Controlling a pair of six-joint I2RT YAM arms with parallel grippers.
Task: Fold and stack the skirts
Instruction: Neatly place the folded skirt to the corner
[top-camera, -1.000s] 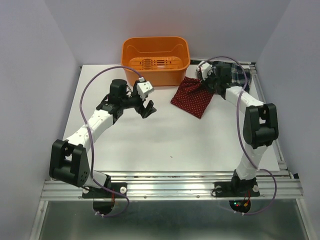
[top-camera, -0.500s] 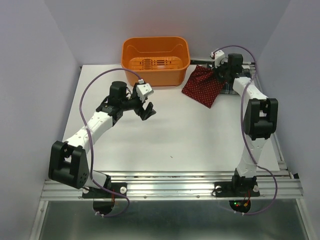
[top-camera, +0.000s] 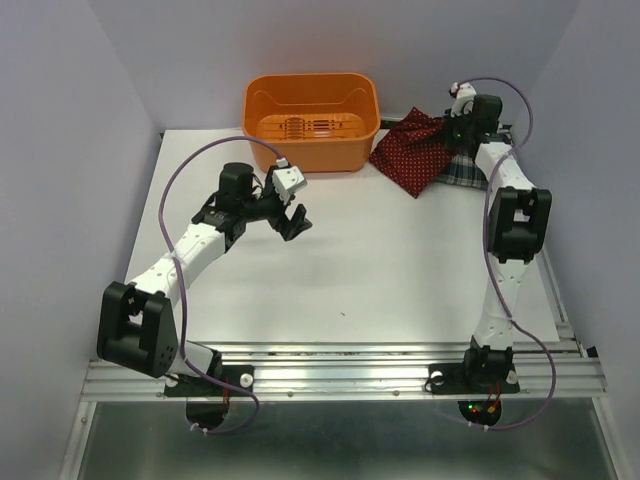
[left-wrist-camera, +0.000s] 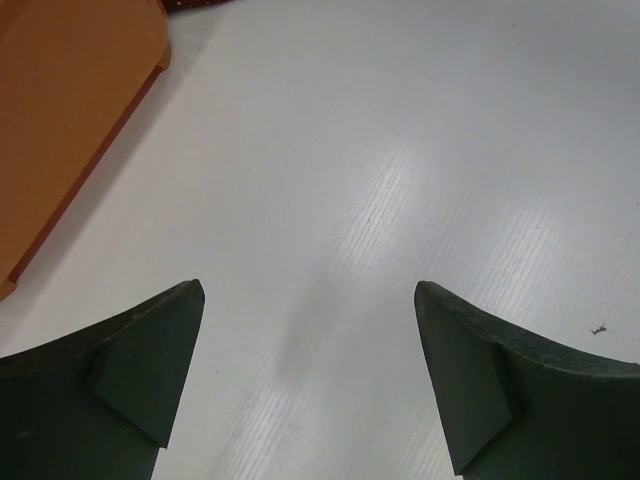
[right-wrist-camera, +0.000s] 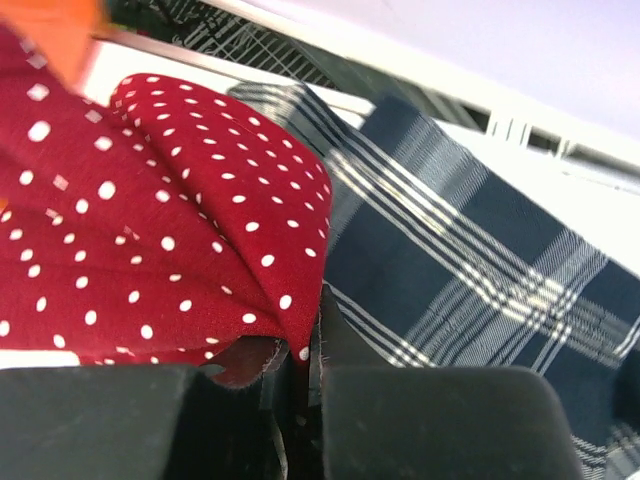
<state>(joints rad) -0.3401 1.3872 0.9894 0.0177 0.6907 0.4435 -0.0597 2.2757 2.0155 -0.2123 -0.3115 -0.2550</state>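
Over the last second the right gripper (top-camera: 452, 125) had carried the dark red dotted skirt (top-camera: 410, 152) from beside the near right corner of the orange bin (top-camera: 311, 120) back toward 1 o'clock, into the far right corner of the table (top-camera: 350, 270). The left gripper (top-camera: 295, 220) had not shifted.

The right gripper's jaws were pinched almost together on a fold at the red skirt's edge. In the right wrist view the dotted cloth bunched up out of the narrow gap between the fingers. The red skirt was partly lifted, its free end trailing toward 7 o'clock and overlapping the plaid skirt (top-camera: 463, 172). The plaid skirt lay on the table at about 2 o'clock, just under and to the right of the red one.

The bin stood at 12 o'clock, just beside the red skirt's left edge. The left gripper hovered at about 10 o'clock from the table's middle, its jaws spread wide and holding nothing, with white table surface showing between its fingers.
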